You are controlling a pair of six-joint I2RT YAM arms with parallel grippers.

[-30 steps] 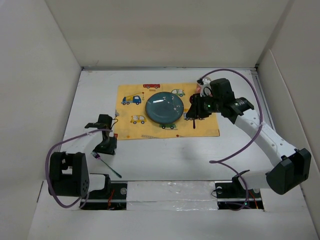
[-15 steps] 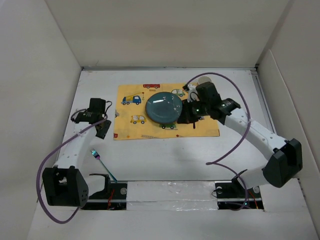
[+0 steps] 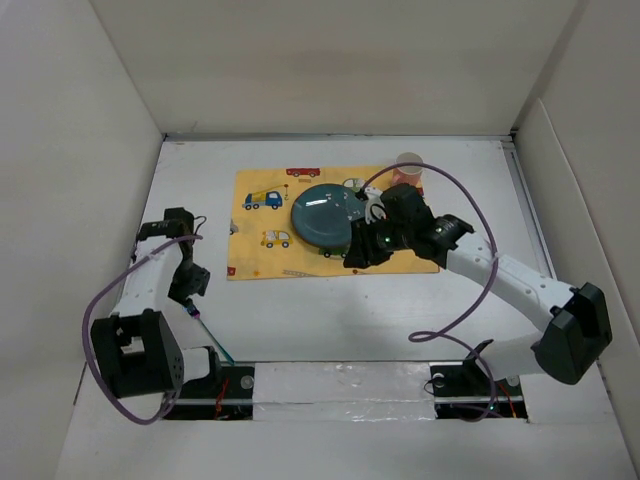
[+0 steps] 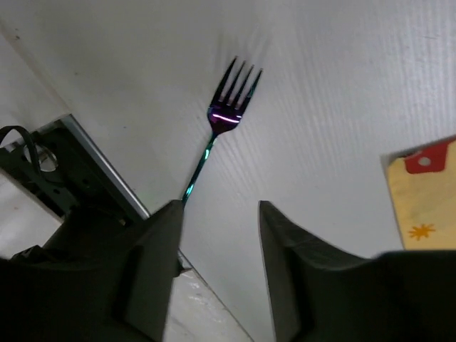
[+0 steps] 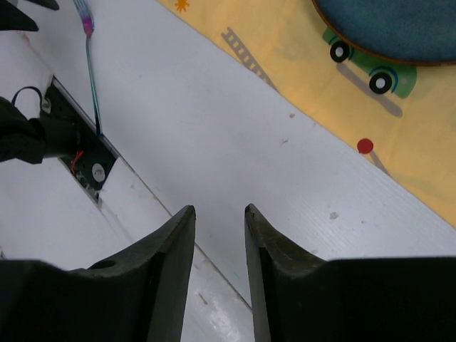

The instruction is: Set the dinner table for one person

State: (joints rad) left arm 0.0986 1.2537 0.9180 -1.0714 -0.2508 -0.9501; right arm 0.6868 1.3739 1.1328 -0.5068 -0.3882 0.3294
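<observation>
While the left wrist view is showing the fork (image 4: 226, 117) clearly beyond the spread left fingers (image 4: 153, 278), the top view is plainly showing its handle. The right fingers (image 5: 274, 263) are hovering apart, empty, above the surface (image 5: 235, 142).

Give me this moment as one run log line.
left claw open near fork | right claw open, empty | plate on placemat | fork on table, off placemat

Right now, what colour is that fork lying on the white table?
The fork is iridescent, shimmering purple and teal; the left wrist view shows it best.
</observation>
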